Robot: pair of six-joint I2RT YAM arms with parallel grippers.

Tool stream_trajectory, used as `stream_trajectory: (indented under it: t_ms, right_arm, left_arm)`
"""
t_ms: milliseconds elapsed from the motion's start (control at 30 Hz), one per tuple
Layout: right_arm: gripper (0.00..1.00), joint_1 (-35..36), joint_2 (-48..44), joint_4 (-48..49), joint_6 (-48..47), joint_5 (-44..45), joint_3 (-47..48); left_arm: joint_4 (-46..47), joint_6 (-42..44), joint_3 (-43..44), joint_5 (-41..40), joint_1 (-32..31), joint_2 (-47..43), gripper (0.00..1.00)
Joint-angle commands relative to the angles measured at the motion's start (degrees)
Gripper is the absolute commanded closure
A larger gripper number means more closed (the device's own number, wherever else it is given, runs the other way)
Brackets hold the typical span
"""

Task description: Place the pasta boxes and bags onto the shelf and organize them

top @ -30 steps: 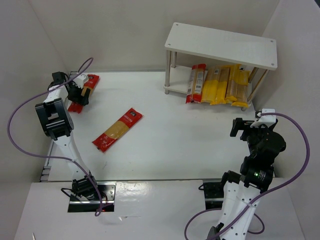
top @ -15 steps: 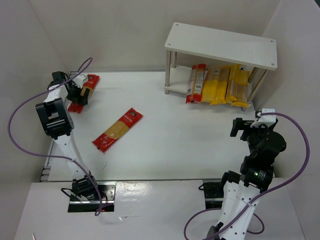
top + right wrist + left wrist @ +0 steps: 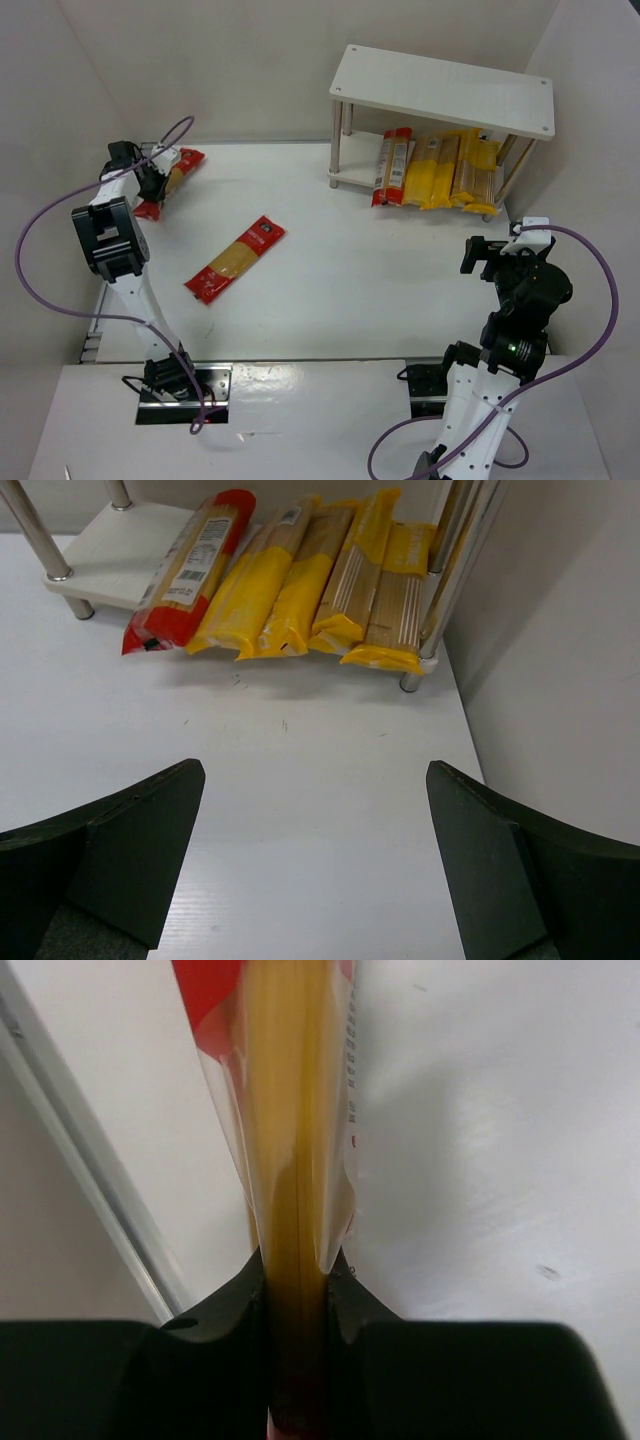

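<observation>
At the far left of the table my left gripper (image 3: 152,182) is shut on a red-ended spaghetti bag (image 3: 178,165). In the left wrist view that bag (image 3: 290,1140) runs up from between the black fingers (image 3: 225,1305), its clear middle showing yellow pasta. A second red-ended bag (image 3: 236,258) lies diagonally on the table's middle. The white shelf (image 3: 445,88) stands at the back right, with one red-ended pack (image 3: 190,565) and several yellow packs (image 3: 300,575) on its lower tier. My right gripper (image 3: 315,820) hovers open over bare table in front of the shelf.
White walls close in the table on the left, back and right. A metal rail (image 3: 90,1180) runs along the table's left edge beside the held bag. Purple cables loop off both arms. The shelf's silver legs (image 3: 455,590) stand near the right wall.
My left gripper has gone from open to shut on the bag at the far left, and the bag has shifted and turned a little. The right arm has not moved.
</observation>
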Motion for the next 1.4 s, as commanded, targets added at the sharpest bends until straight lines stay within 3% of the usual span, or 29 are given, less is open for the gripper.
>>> stream_trajectory:
  t_ms: [0, 367, 667, 867, 1067, 1200, 1367]
  right_arm:
    - [0.0, -0.45, -0.66, 0.74, -0.39, -0.94, 1.04]
    - [0.0, 0.08, -1.72, 0.74, -0.92, -1.73, 1.04]
    - [0.0, 0.61, -2.77, 0.74, -0.92, -1.73, 0.52]
    - [0.0, 0.61, -3.3, 0.74, -0.92, -2.26, 0.52]
    - [0.0, 0.61, -3.83, 0.74, -0.92, -2.26, 0.52]
    - [0.0, 0.61, -3.83, 0.74, -0.92, -2.26, 0.52]
    - [0.0, 0.61, -3.83, 0.74, -0.92, -2.26, 0.52]
  left_arm:
    - [-5.46, 1.02, -9.49, 0.5, -3.21, -6.13, 1.0]
    - [-4.76, -1.79, -29.02, 9.02, -14.54, -26.79, 1.0]
    - [-4.85, -9.35, -29.74, 10.08, -21.31, -37.79, 1.0]
    - [-4.85, -15.58, -31.58, 9.55, -29.92, -42.88, 1.0]
    - [-0.9, -22.7, -34.22, 10.42, -36.69, -45.97, 1.0]
    - [4.28, -32.87, -35.97, 12.98, -39.15, -47.11, 1.0]
    - [9.56, -39.85, -37.03, 9.56, -42.41, -47.12, 1.0]
